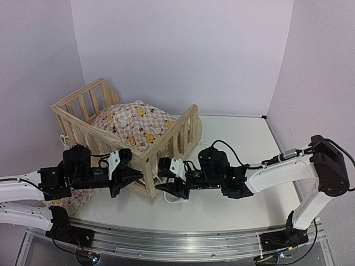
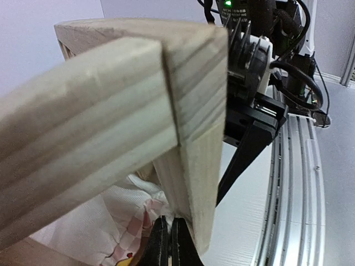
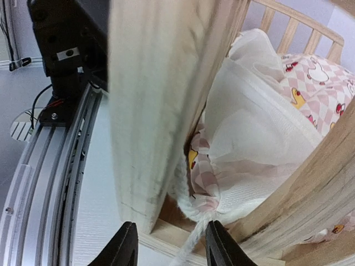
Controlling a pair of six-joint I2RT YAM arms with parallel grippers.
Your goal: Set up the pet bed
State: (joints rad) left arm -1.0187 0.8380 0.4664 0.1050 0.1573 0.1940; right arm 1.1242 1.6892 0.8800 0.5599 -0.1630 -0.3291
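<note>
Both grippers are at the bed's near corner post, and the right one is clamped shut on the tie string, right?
No: the right gripper is open. The right wrist view shows its fingers apart, the tie string passing between them. The rest holds.

1. The pine frame [image 1: 83,128] sits back left on the white table [image 1: 244,160], with one corner pointing at the arms.
2. The checked cushion [image 1: 136,124], yellow ducks and all, lies humped up inside the rails.
3. The left gripper [image 1: 135,176] reaches from the left, right up against that near corner post.
4. The right gripper [image 1: 168,191] is opposite, low by the same post.
</note>
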